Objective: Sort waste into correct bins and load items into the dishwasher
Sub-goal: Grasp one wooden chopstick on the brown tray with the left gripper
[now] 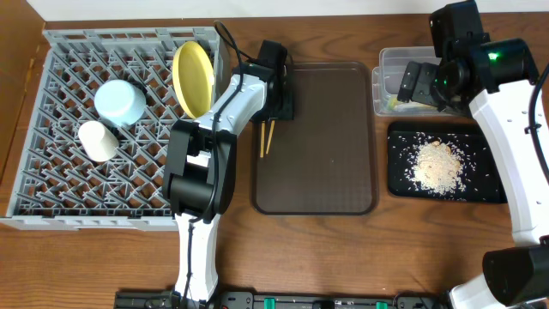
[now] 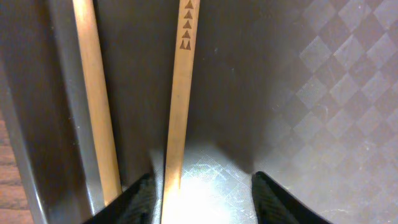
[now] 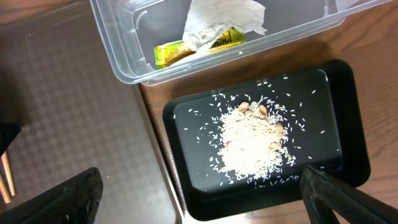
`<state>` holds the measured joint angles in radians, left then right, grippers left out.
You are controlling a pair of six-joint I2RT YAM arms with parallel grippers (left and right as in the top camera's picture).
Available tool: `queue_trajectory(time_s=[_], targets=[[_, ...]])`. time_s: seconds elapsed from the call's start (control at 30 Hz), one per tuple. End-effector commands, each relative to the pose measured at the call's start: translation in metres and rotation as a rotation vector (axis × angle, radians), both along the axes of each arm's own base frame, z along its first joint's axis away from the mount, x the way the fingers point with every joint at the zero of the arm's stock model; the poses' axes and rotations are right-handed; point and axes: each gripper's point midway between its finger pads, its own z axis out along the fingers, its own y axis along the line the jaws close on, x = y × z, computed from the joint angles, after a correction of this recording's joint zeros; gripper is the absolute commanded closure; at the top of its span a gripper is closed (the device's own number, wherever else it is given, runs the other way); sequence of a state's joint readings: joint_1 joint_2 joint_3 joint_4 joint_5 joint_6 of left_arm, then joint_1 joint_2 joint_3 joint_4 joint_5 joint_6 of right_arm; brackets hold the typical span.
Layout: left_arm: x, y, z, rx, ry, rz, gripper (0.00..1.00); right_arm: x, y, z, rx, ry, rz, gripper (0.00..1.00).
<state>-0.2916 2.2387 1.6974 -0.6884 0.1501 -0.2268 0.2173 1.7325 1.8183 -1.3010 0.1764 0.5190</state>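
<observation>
At left edge of brown serving tray (image 1: pixel 317 146): left hand (image 2: pixel 205 190) released, fingers apart, close above chopsticks (image 2: pixel 179 106). One stick inside the gap, close to one finger, not clamped; other stick outside it, along tray wall.

Over clear tub (image 1: pixel 390 60): right hand (image 3: pixel 199 186) released, spread wide, grasping nothing.

Inside tub: yellow wrapper (image 3: pixel 177 51), white paper (image 3: pixel 217 22).

On black tray (image 3: pixel 336 84): rice scraps (image 3: pixel 252 140).

In grey dish rack (image 1: pixel 51 172): yellow plate (image 1: pixel 192 77) upright, light blue bowl (image 1: pixel 120 100), cream cup (image 1: pixel 98 140).
</observation>
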Motion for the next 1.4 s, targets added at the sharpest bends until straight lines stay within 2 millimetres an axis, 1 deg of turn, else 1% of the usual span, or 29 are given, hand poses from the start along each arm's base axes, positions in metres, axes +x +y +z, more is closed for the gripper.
queue_trajectory(time_s=[0.0, 0.07, 0.2, 0.3, 0.5, 0.63, 0.73, 0.87, 0.97, 1.23, 1.27, 1.33, 1.37], targets=[[-0.008, 0.003, -0.015, 0.021, 0.034, -0.014, 0.57, 0.000, -0.002, 0.005, -0.003, -0.016, -0.011, 0.01], [-0.014, 0.005, -0.022, 0.028, 0.056, -0.015, 0.65, 0.000, -0.002, 0.005, -0.003, -0.016, -0.011, 0.01], [-0.027, 0.009, -0.039, 0.037, 0.085, -0.011, 0.73, 0.000, -0.002, 0.005, -0.003, -0.016, -0.011, 0.01], [-0.032, 0.010, -0.049, 0.034, 0.090, 0.008, 0.74, 0.000, -0.002, 0.005, -0.003, -0.016, -0.011, 0.01], [-0.031, 0.011, -0.049, 0.032, 0.088, 0.014, 0.75, 0.000, -0.002, 0.005, -0.003, -0.016, -0.011, 0.01], [-0.033, 0.012, -0.052, 0.035, 0.101, 0.058, 0.75, 0.000, -0.002, 0.005, -0.003, -0.016, -0.011, 0.01], [-0.034, 0.018, -0.054, 0.078, 0.096, 0.095, 0.75, 0.000, -0.002, 0.005, -0.003, -0.016, -0.011, 0.01], [-0.039, 0.036, -0.057, 0.192, 0.096, 0.107, 0.74, 0.000, -0.002, 0.005, -0.003, -0.016, -0.011, 0.01], [-0.044, 0.043, -0.057, 0.239, 0.108, 0.108, 0.75, 0.000, -0.002, 0.005, -0.003, -0.016, -0.011, 0.01], [-0.056, 0.043, -0.066, 0.250, 0.133, 0.097, 0.75, 0.000, -0.002, 0.005, -0.003, -0.016, -0.011, 0.01], [-0.059, 0.042, -0.070, 0.250, 0.135, 0.094, 0.75, 0.000, -0.002, 0.005, -0.003, -0.016, -0.011, 0.01], [-0.062, 0.042, -0.073, 0.253, 0.142, 0.089, 0.81, 0.000, -0.002, 0.005, -0.003, -0.016, -0.011, 0.01], [-0.064, 0.041, -0.073, 0.254, 0.145, 0.085, 0.87, 0.000, -0.002, 0.005, -0.003, -0.016, -0.011, 0.01]])
